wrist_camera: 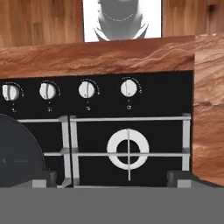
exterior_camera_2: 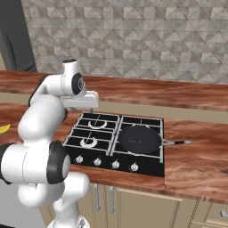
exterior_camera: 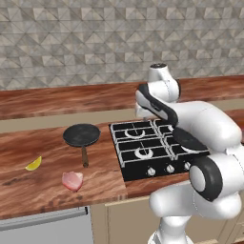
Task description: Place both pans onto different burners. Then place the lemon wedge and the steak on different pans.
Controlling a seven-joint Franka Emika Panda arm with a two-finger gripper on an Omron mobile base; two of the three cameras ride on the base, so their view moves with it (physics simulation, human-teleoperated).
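One black pan [exterior_camera_2: 139, 139] sits on the front right burner of the cooktop [exterior_camera: 131, 164], its thin handle [exterior_camera_2: 176, 142] pointing right; its rim also shows in the hand view as the pan [wrist_camera: 17, 151]. The other pan [exterior_camera: 82, 135], with a brown handle [exterior_camera: 85, 156], lies on the wooden counter left of the cooktop. A yellow lemon wedge [exterior_camera: 33, 164] and a pink steak [exterior_camera: 72, 180] lie on the counter nearer the front. My gripper [wrist_camera: 111, 178] hangs open and holds nothing above the cooktop's left side, over the front left burner [wrist_camera: 128, 148].
Silver knobs [wrist_camera: 87, 89] line the cooktop's front edge. The counter [exterior_camera: 28, 190] runs left of the cooktop and on to its right [exterior_camera_2: 196, 164]. A raised wooden ledge [exterior_camera: 57, 102] and a tiled wall stand behind. My own arm hides part of the cooktop's right side in the left base view.
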